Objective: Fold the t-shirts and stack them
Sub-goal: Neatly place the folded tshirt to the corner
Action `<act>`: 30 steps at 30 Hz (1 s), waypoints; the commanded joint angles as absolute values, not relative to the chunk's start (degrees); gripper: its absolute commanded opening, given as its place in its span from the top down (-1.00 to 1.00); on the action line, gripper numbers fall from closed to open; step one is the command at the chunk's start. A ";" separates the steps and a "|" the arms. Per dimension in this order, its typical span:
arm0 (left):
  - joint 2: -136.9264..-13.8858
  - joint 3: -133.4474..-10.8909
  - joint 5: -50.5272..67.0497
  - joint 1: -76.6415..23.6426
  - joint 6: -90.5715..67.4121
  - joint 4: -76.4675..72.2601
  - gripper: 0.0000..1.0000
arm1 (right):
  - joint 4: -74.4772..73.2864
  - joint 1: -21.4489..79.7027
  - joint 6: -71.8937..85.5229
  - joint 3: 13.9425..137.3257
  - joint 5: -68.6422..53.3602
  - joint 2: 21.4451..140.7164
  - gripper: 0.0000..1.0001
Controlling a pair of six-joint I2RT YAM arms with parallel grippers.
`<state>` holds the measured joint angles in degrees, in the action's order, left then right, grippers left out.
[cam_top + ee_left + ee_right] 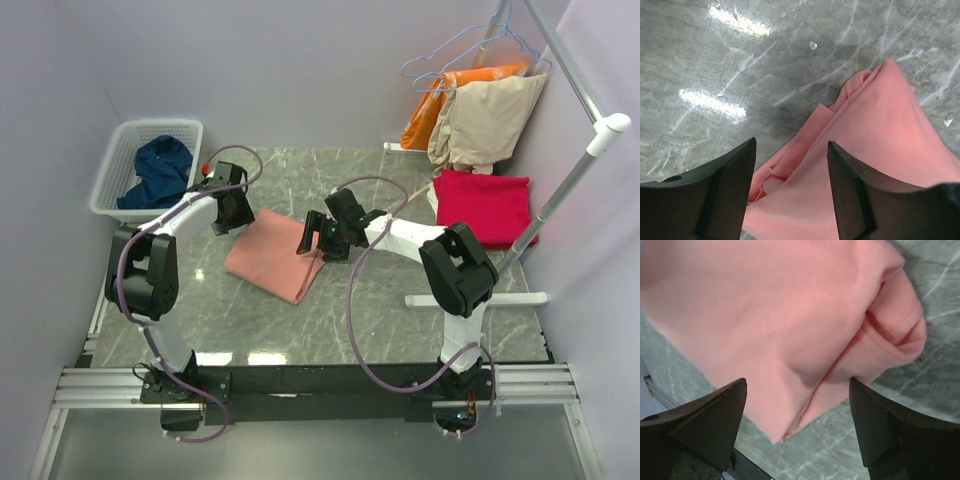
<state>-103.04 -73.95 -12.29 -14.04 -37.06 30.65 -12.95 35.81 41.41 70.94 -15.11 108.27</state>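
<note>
**Pink shirt folded, both hands free above it**

On the grey marbled table, the salmon-pink cloth t-shirt lies mid-table in a rough folded rectangle. My right gripper hangs over its right end, jaws wide apart with nothing between them. The left gripper hovers at the shirt's far left edge, jaws parted and gripping nothing.

I judge the folding about finished and stacking next. The right end shows loose, rolled layers, so I'd bite deep enough to catch every layer. I'd take the opposite edge with the left and lift both together so the fold can't open.

Farther right lies the folded crimson-red t-shirt, the likely base of the stack. At the far left, the white latticed plastic basket holds the crumpled navy-blue t-shirt, not yet folded. At the far right, orange and beige garments hang from wire hangers.
</note>
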 commanded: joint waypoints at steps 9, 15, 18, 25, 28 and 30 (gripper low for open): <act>-95.36 -79.19 -11.78 -12.04 -35.51 31.99 -0.30 | -12.74 37.62 43.07 71.72 -13.97 110.22 -0.75; -93.69 -80.59 -12.04 -11.60 -34.98 32.78 -0.31 | -17.57 38.41 42.54 71.28 -10.12 107.41 -0.73; -93.34 -81.12 -11.95 -11.34 -34.81 32.87 -0.32 | -19.07 38.67 42.28 70.49 -9.76 105.65 -0.73; -94.22 -82.44 -11.78 -10.99 -34.81 33.40 -0.32 | -18.37 38.93 43.24 67.51 -10.10 105.03 -0.73; -94.22 -82.27 -11.60 -10.81 -34.89 33.31 -0.31 | -16.09 38.94 43.33 68.11 -11.25 107.39 -0.73; -93.96 -82.35 -11.51 -10.72 -34.89 33.48 -0.31 | -13.72 38.94 43.33 68.90 -13.09 109.58 -0.73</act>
<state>-95.72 -80.27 -12.23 -11.09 -35.59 32.73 -18.00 38.48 42.76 67.94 -11.07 107.22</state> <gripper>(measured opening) 0.658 0.865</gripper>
